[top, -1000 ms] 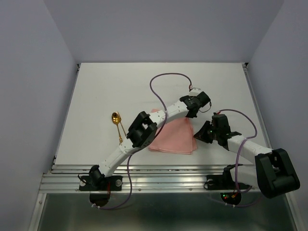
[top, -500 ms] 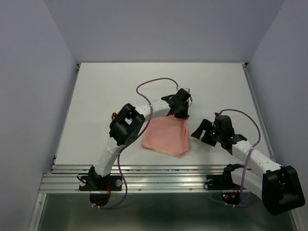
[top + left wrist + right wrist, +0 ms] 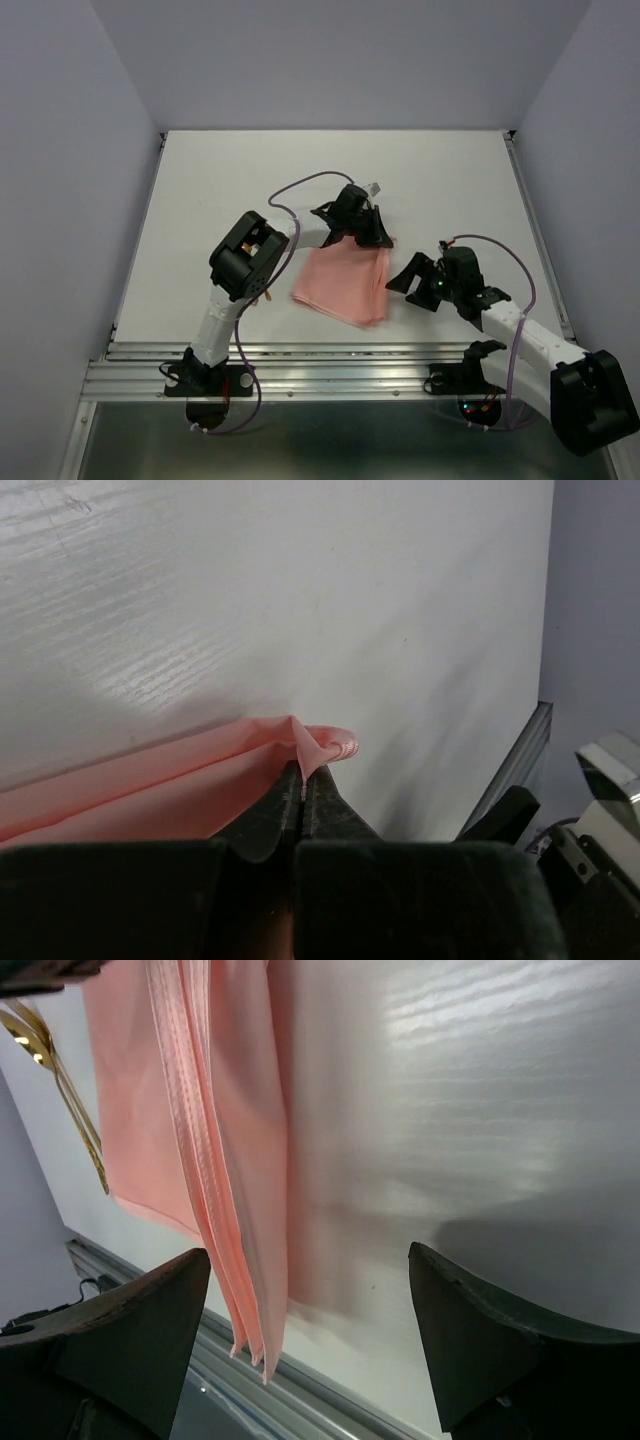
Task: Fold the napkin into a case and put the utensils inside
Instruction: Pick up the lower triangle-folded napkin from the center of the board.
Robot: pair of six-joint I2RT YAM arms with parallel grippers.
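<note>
Mid-fold here: my left gripper is clamped on the far right corner of the napkin, which lies folded mid-table. My right gripper hangs with its jaws wide apart just beside the cloth. Next I'd carry that corner across to narrow it.

The right gripper hangs low over the white table, its 2 dark fingers spread wide with only bare tabletop and the napkin's edge between them. The salmon-pink napkin lies folded flat just left of the gripper, and its right edge shows several thin layers stacked on each other. Its near corner ends close to the metal rail along the table's near edge. Past the napkin, on its left side, 2 gold utensils lie together, their handles pointing toward the rail.
</note>
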